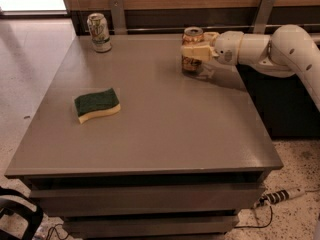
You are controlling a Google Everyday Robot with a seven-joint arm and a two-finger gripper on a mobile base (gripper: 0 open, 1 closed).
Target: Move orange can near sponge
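Orange can [190,64] clamped in tool [195,45], table [165,134] rear; arm horiz.

Glossy plastic jaws clasp shiny metal orange can [190,64] just above matt table [165,124], far right.

Nothing here can be read as actual words or numbers. The slim orange-gold metallic drink can [190,64], held just above the far right of the grey table [165,129], carries pale script-like lettering, but it is too small to spell out. The cream two-finger gripper [194,48] reaches in from the right and clamps across the can's middle, covering part of that lettering. The white and green drink can [99,32] at the far left corner shows a green emblem, which is equally illegible.
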